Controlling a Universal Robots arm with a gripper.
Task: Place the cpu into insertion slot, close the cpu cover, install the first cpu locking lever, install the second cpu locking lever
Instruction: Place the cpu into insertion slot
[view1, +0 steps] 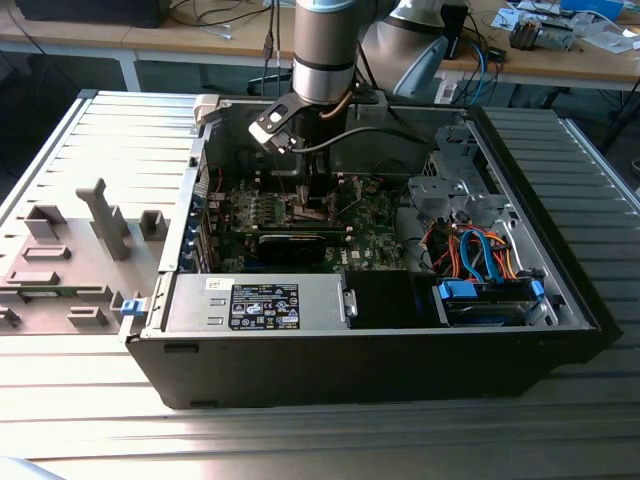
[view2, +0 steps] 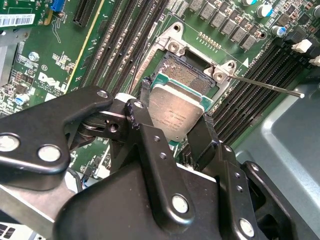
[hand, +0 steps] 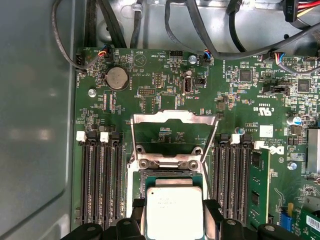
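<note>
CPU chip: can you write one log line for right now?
claw: shut on cpu | cpu: partly over insertion slot | cpu cover: open

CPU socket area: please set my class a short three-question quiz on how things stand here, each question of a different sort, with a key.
1. True or false: the gripper is shut on the cpu.
2. The cpu cover, hinged by the insertion slot, is: A) closed flat over it; B) swung open off it; C) held in the gripper.
3. In the second wrist view, does the cpu hide the whole insertion slot?
Key: 1 true. 2 B. 3 No; part of the slot's dark recess shows beyond the cpu's edge.
</note>
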